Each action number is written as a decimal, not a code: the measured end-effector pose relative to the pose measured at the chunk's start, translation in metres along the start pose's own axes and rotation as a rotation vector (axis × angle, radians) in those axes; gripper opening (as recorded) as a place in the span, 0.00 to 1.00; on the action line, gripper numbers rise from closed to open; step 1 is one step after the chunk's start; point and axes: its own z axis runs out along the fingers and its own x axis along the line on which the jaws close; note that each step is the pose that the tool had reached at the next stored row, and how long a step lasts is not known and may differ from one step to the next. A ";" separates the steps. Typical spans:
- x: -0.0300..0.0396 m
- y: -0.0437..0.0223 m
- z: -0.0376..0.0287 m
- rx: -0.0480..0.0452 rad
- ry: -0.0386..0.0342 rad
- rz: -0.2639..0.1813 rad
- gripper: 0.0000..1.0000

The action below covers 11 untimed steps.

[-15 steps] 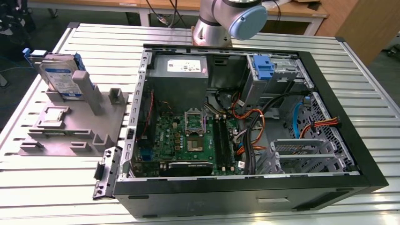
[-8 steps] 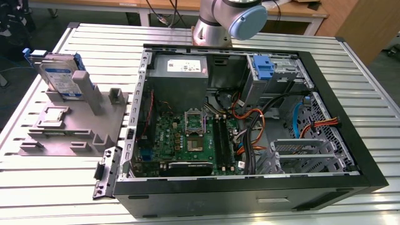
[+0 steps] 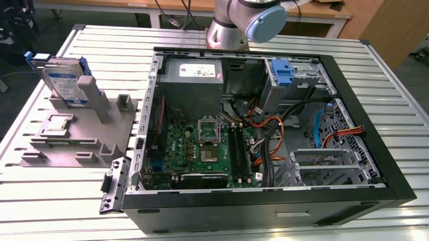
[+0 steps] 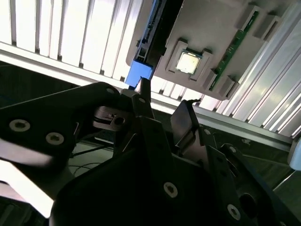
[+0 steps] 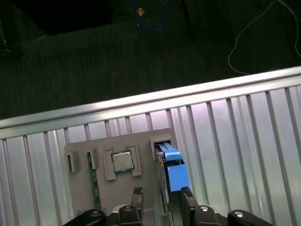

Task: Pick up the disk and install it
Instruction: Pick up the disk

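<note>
Blue-framed disk upright in grey fixture slot; fingers apart near its top edge; slatted table beside.

Slatted table: computer case, grey fixture

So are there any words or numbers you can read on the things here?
Nothing here can be read.
Label on the disk: print too small to read.
White label on the power supply: too small to read.
Top of the chip: no markings can be made out.
</note>
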 end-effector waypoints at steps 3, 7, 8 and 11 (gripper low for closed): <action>0.0000 0.0000 0.0028 0.0044 0.0003 -0.038 0.45; -0.0027 0.0010 0.0051 0.0376 -0.0052 -0.043 0.45; -0.0028 0.0018 0.0059 0.0449 -0.0064 -0.044 0.45; -0.0026 0.0044 0.0102 0.0515 -0.0085 -0.049 0.45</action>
